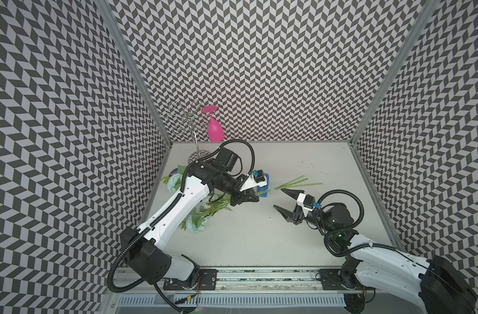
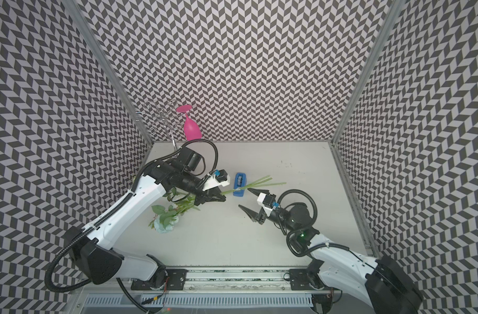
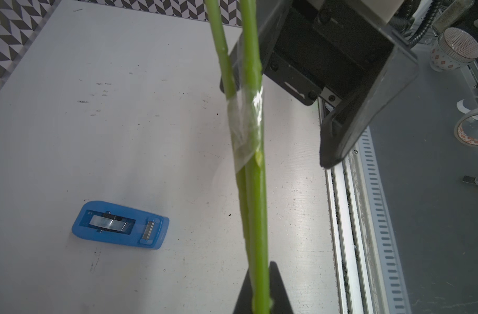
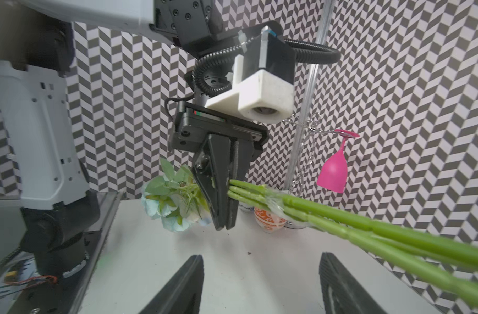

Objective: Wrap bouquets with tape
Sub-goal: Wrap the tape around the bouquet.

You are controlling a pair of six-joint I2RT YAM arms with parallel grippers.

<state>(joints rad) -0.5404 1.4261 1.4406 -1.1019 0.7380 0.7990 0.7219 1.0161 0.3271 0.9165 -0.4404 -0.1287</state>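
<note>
White tabletop carries your bouquet, blooms near the left wall, its stems clamped in your left gripper and reaching over the blue tape dispenser. Your right gripper hangs near the stem ends, jaws apart and empty. Clear tape binds the stems.

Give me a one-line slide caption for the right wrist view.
Left gripper clamps the taped flower stems while the right gripper waits open.
</note>
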